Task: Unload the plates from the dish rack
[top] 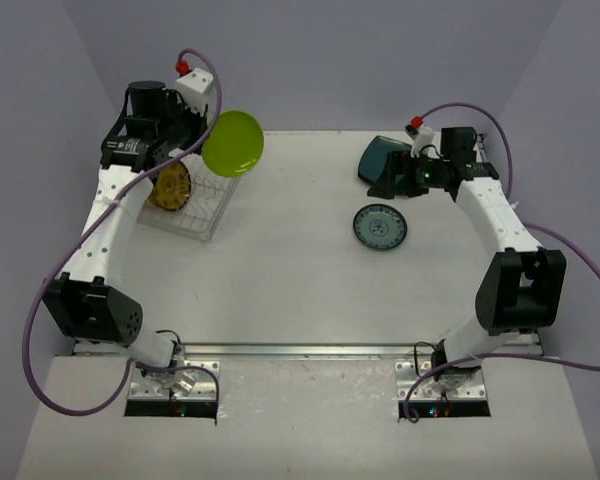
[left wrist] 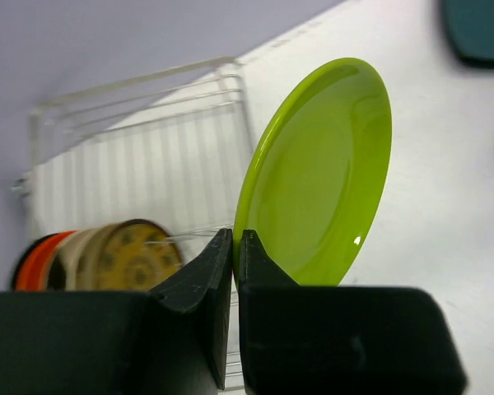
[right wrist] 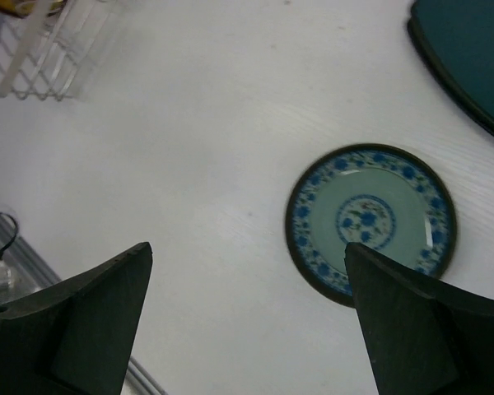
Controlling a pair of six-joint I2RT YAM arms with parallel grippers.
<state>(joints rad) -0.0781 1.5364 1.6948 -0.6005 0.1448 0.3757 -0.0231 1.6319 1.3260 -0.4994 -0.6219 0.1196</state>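
My left gripper (top: pixel 206 140) is shut on the rim of the lime green plate (top: pixel 233 143), holding it on edge in the air above the right side of the dish rack (top: pixel 202 213). In the left wrist view the fingers (left wrist: pixel 235 243) pinch the lower rim of the green plate (left wrist: pixel 321 173). A yellow plate with small marks (left wrist: pixel 125 255) and an orange-red plate (left wrist: pixel 38 259) stand in the rack (left wrist: pixel 140 148). My right gripper (top: pixel 386 184) is open and empty above the table (right wrist: pixel 247 255), next to the patterned teal plate (right wrist: pixel 370 218). The dark teal plate (top: pixel 377 157) lies at the back.
The patterned teal plate (top: pixel 381 227) lies flat on the white table right of centre. The dark teal plate (right wrist: pixel 469 58) lies just behind it. A rack corner (right wrist: pixel 45 49) shows at the right wrist view's upper left. Purple walls close the table at the back and sides.
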